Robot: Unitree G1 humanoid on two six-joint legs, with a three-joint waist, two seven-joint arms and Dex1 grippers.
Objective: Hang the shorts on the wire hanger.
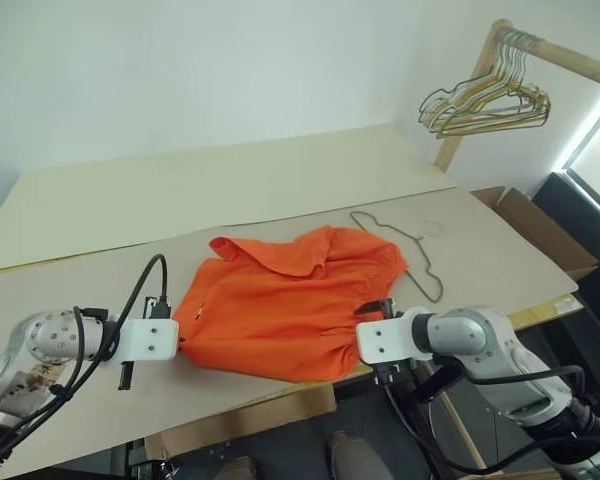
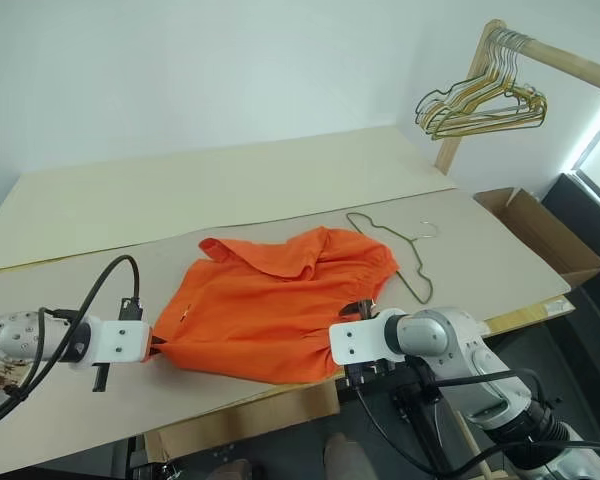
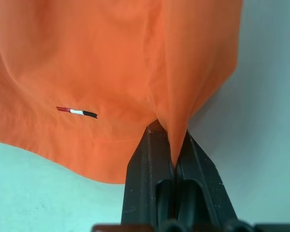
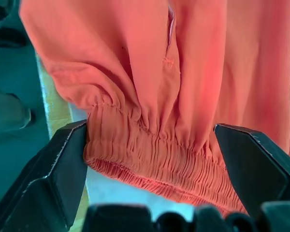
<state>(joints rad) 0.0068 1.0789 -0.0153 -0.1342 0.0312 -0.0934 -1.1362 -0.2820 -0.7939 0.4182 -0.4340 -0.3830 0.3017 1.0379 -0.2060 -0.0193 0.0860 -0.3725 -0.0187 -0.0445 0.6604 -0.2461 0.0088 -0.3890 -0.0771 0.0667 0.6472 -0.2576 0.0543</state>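
The left gripper [image 3: 176, 145] is clamped on a fold at the edge of the one pair of shorts [image 1: 295, 300]; the right gripper [image 4: 150, 159] gapes wide around their gathered waistband. The shorts lie crosswise between both. Just beyond them lies the single wire hanger [image 1: 410, 250], its hook pointing away from them.
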